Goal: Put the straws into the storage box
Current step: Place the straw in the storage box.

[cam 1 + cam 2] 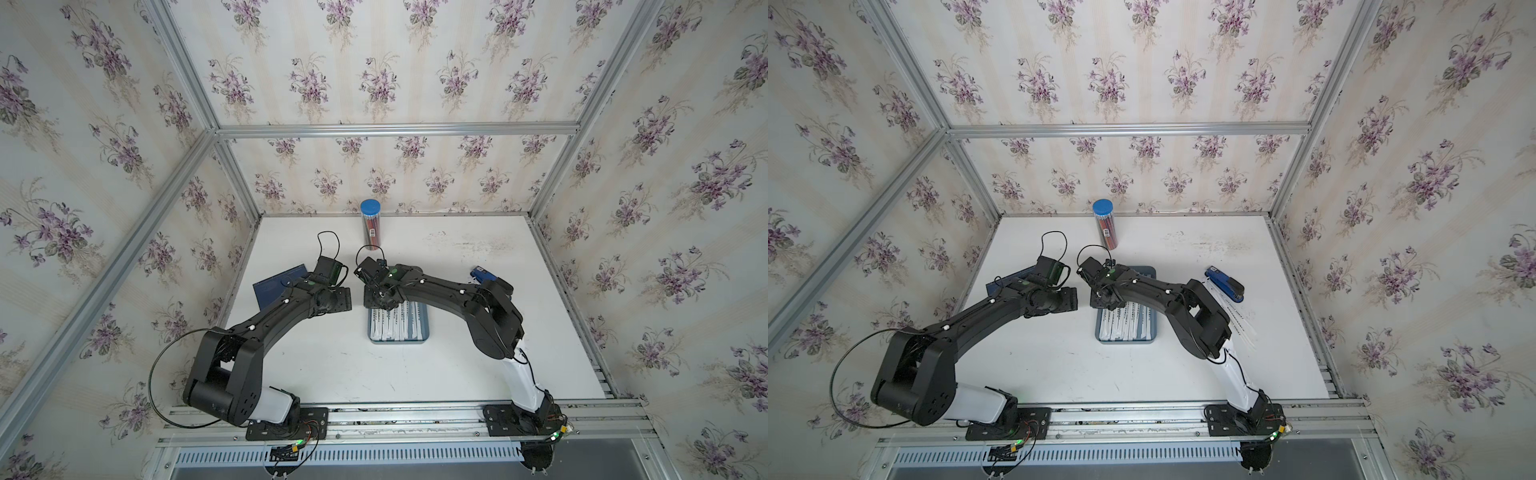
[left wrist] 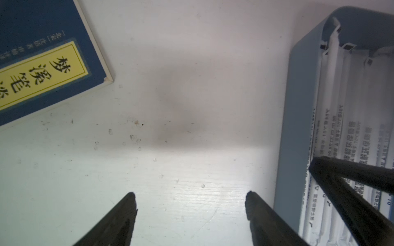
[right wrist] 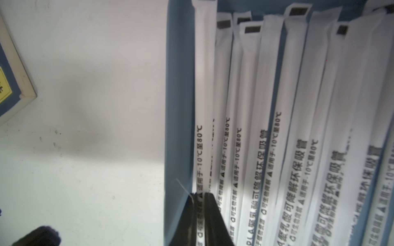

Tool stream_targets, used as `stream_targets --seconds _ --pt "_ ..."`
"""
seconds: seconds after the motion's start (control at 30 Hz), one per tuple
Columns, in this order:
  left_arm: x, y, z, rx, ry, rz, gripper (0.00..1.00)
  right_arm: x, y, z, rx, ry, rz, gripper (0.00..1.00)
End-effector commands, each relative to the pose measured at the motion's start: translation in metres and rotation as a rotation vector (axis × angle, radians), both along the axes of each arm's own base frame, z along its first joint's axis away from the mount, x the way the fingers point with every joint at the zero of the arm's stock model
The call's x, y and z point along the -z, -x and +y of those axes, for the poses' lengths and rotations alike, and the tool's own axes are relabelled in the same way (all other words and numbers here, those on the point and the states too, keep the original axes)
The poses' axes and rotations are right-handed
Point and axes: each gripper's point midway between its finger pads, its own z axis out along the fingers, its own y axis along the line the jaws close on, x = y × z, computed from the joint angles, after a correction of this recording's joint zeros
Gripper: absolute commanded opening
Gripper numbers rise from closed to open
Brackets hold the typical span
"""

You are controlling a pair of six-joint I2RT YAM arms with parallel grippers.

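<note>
The blue-grey storage box [image 1: 399,341] [image 1: 1128,341] lies mid-table with several white paper-wrapped straws [image 1: 395,326] [image 1: 1125,324] lying lengthwise in it. My right gripper [image 3: 200,194] is shut on one straw [image 3: 202,95], which runs along the box's wall [image 3: 179,106] on the side facing the left arm. In both top views this gripper [image 1: 384,305] [image 1: 1113,306] points down over the box's far end. A few more straws [image 1: 1241,324] lie on the table under the right arm. My left gripper [image 2: 190,194] [image 1: 347,300] hovers open and empty beside the box [image 2: 298,106].
A dark blue book [image 1: 278,286] [image 2: 42,64] lies under the left arm's wrist. A clear tube of red pencils with a blue cap [image 1: 371,226] stands by the back wall. A blue stapler [image 1: 1223,282] sits right of the box.
</note>
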Motion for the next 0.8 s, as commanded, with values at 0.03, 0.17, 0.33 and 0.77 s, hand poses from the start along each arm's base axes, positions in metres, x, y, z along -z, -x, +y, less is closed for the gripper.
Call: stream_targets --seconds 0.03,0.17,0.33,0.77 --pt "0.000 -0.004 -0.001 0.010 0.007 -0.014 0.81 0.003 -0.002 -0.003 0.022 0.023 0.004 0.13" --pt "0.000 -0.005 -0.002 0.009 0.012 -0.015 0.81 0.009 -0.001 -0.002 0.024 0.023 0.024 0.17" --pt "-0.001 -0.004 -0.002 0.010 0.014 -0.016 0.81 0.002 0.000 -0.004 0.028 0.014 0.024 0.23" --pt "-0.018 -0.006 0.003 -0.003 -0.015 -0.044 0.93 -0.052 -0.011 -0.154 0.102 0.066 -0.058 0.29"
